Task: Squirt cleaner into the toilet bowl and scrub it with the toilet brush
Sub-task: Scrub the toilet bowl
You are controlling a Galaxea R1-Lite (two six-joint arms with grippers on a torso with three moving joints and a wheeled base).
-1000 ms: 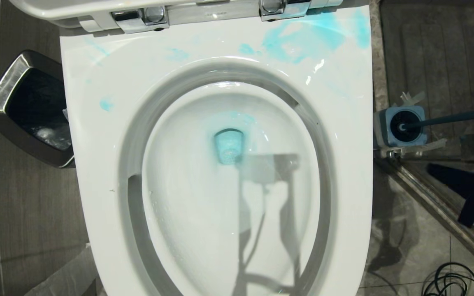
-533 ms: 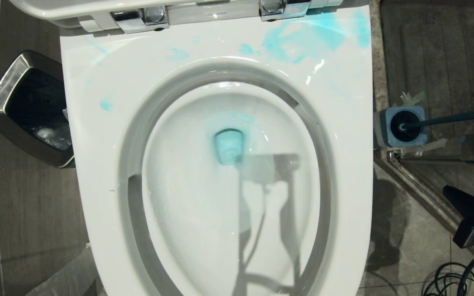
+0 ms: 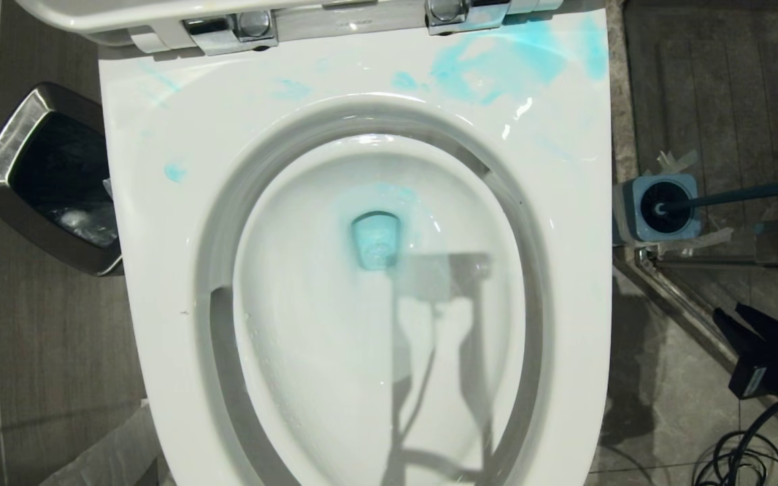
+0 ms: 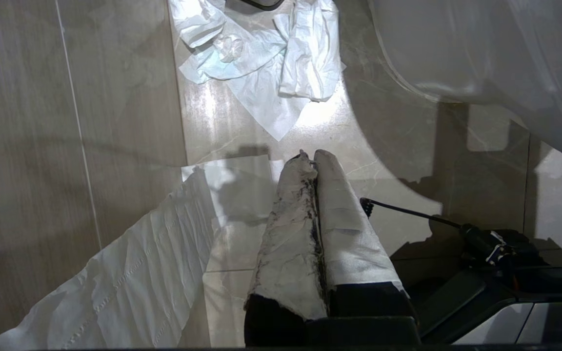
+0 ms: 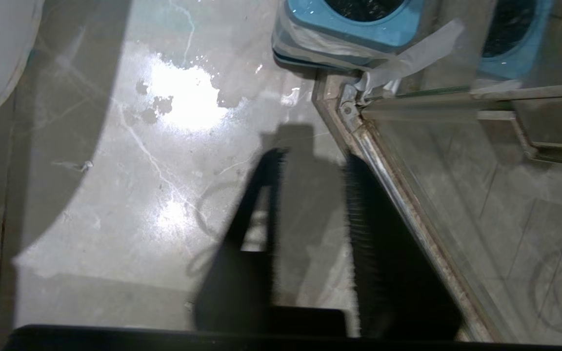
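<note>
While the toilet brush stands head-down in its stand, on the floor just off the right edge of the toilet bowl, I enter the items as they lie.

Cleaner: already applied, by my judgement. Turquoise smears on the flat rim at the far right corner near the hinges, smaller dabs along the far edge and one on the left side of the rim. A pale blue pool sits in the drain at the middle of the bowl. No bottle in view.

Scrubbing: I judge it still to be done, though the smears on the rim are spread thin, the inner bowl reads mostly white. The rim stains remain, so some wiping may be left.

Right gripper: mine, fingers parted with bare floor showing between them, holding nothing. It hangs low over the floor near the right near corner of the bowl, beside the metal door track, the stand just ahead of it.

Left gripper: fingers pressed together, wrapped in white paper, empty, low over the floor by crumpled tissue.

Waste bin: off the left edge of the bowl.
</note>
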